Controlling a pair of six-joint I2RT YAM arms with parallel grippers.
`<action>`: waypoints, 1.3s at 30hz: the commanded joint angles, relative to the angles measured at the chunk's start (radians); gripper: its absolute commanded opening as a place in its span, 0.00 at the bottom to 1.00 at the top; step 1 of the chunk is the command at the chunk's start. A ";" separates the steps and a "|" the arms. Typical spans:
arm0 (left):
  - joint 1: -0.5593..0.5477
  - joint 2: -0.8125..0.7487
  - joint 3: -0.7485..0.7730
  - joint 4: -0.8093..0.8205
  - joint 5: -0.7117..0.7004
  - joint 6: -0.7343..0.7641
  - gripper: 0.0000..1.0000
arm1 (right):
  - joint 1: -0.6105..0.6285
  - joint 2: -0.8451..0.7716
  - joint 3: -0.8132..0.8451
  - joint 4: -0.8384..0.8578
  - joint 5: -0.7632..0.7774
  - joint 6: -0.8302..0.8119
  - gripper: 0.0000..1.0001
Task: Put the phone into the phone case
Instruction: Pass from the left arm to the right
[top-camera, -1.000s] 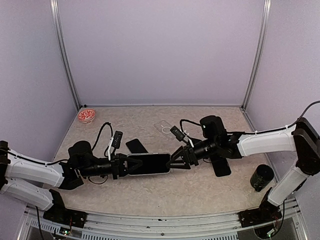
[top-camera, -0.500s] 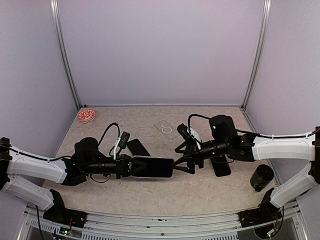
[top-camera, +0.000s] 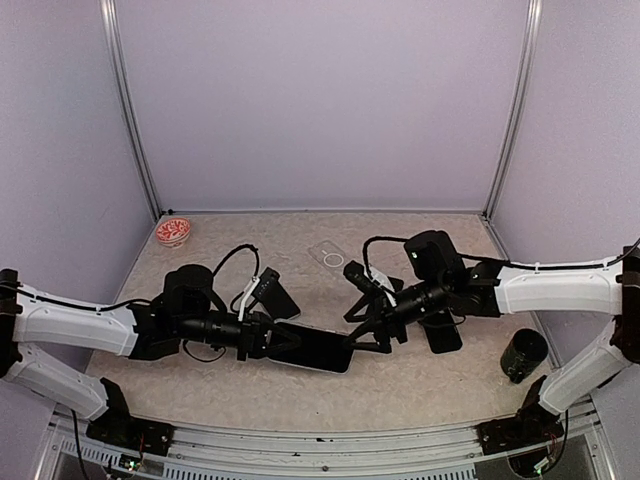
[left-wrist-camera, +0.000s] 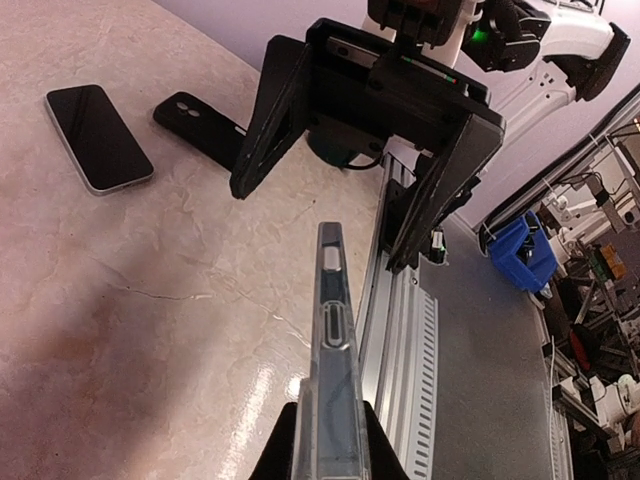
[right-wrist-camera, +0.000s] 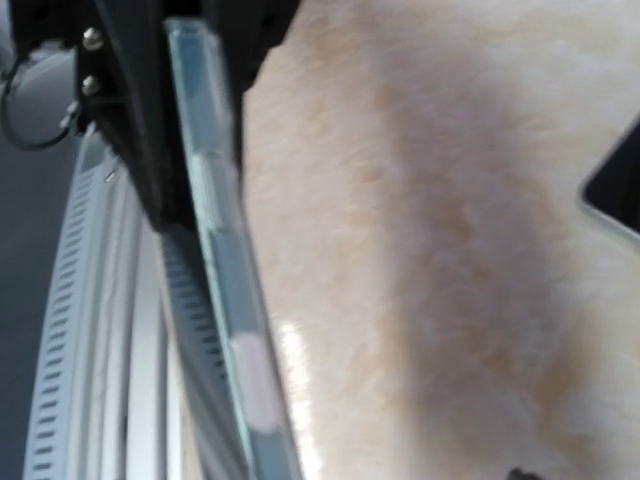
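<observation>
Top external: clamps phone (top-camera: 318, 348) in closed-down left pincer (top-camera: 272, 340), now farther right and tilted down. Holds right pincer (top-camera: 360, 335) spread wide, empty, just beside phone's far end. Blurs phone to a bare edge in right wrist.

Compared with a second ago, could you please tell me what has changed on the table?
The left gripper, shut on the phone, carried it rightward and toward the near edge, and it is now slanted. The right gripper opened wider and stands just off the phone's end. The clear case, red bowl and black cup stayed put.
</observation>
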 joint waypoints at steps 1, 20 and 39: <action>-0.019 0.015 0.068 -0.046 0.033 0.075 0.00 | 0.029 0.048 0.038 -0.054 -0.103 -0.029 0.75; -0.058 0.051 0.091 -0.087 0.050 0.119 0.00 | 0.058 0.152 0.090 -0.128 -0.243 -0.069 0.34; -0.052 0.054 0.087 -0.060 0.025 0.109 0.16 | 0.076 0.222 0.126 -0.153 -0.302 -0.079 0.00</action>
